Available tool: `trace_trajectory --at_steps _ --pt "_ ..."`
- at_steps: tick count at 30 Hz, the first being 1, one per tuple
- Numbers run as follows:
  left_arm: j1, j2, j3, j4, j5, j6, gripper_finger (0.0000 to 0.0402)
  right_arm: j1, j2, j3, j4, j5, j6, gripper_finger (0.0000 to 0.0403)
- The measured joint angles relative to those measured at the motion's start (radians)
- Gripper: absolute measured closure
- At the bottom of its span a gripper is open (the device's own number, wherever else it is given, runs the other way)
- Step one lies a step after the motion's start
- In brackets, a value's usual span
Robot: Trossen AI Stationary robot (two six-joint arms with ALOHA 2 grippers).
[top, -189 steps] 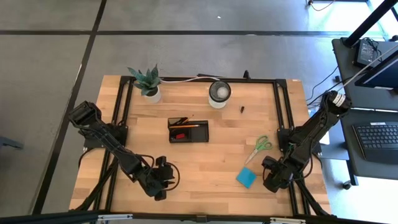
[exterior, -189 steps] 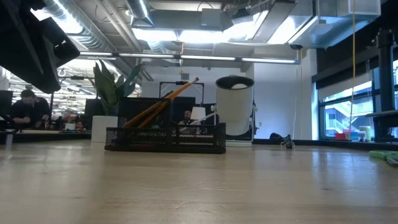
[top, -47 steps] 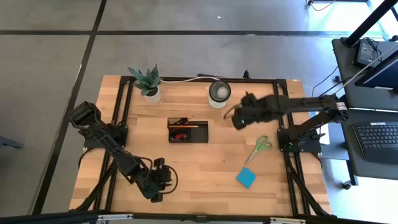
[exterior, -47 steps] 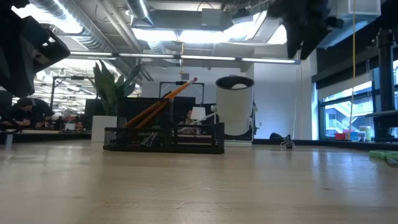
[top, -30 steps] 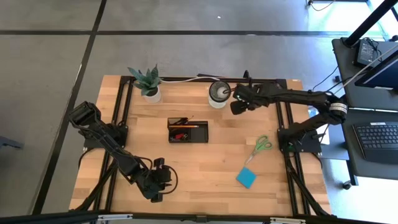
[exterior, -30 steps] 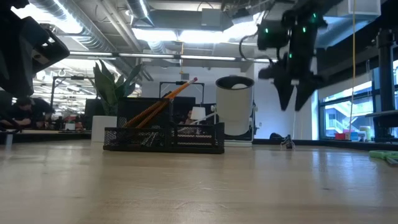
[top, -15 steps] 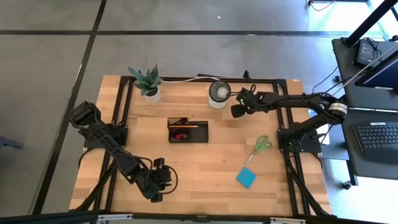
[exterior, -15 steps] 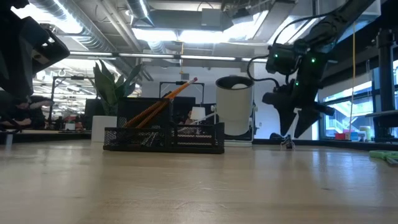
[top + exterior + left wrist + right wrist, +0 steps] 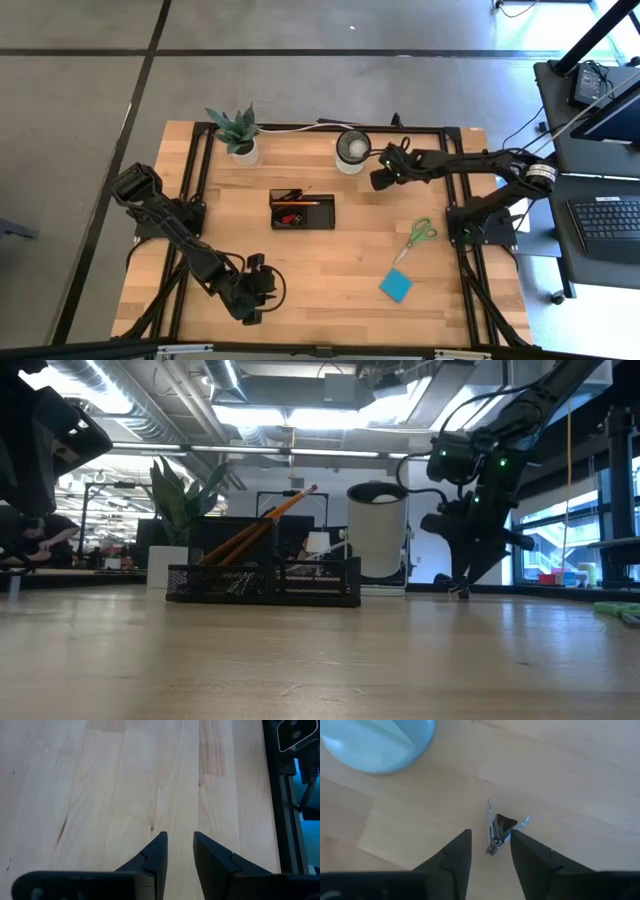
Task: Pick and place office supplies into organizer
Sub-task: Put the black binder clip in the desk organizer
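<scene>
My right gripper [image 9: 489, 840] is low over the table's far side beside the white cup [image 9: 352, 150]. It is open, pointing down, with one finger on each side of a tiny black clip [image 9: 498, 832] that lies on the wood. In the low view the right gripper [image 9: 465, 582] reaches almost to the tabletop. The black organizer [image 9: 302, 210] sits mid-table with orange pencils [image 9: 262, 525] leaning in it and a red eraser [image 9: 290, 217]. Green-handled scissors [image 9: 417, 237] and the blue sticky-note pad [image 9: 395, 286] lie at the right. My left gripper [image 9: 180, 845] waits slightly open near the near-left edge.
A potted plant [image 9: 236, 132] stands at the far left corner. The cup [image 9: 375, 742] is very close to the right gripper. Black frame rails [image 9: 455, 175] run along the table's sides. Bare wood lies between the organizer and the scissors.
My right gripper has moved from the near right, by the scissors and sticky notes, to the far side beside the cup, rising slightly, and now straddles the clip. My left arm has shifted slightly, and the small items by the red one in the organizer have changed.
</scene>
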Motion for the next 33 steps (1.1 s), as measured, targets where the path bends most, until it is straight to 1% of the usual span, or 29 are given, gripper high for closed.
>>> trace_trajectory --at_steps 6,10,22,29,33 --pt "0.0 0.0 0.0 0.0 0.0 0.0 0.0315 0.0 0.073 0.0 0.005 0.0 -0.037 0.0284" --pt "0.0 0.0 0.0 0.0 0.0 0.0 0.0316 0.001 0.1 0.001 0.017 0.007 -0.047 0.0294" --pt "0.0 0.0 0.0 0.0 -0.001 0.0 0.0316 0.0 0.101 0.001 0.021 0.025 -0.079 0.0343" --pt "0.0 0.0 0.0 0.0 -0.001 0.0 0.0316 0.001 0.101 0.001 0.02 0.026 -0.133 0.0379" --pt "0.0 0.0 0.0 0.0 -0.001 0.0 0.0316 0.004 0.101 0.001 0.018 0.026 -0.148 0.0381"
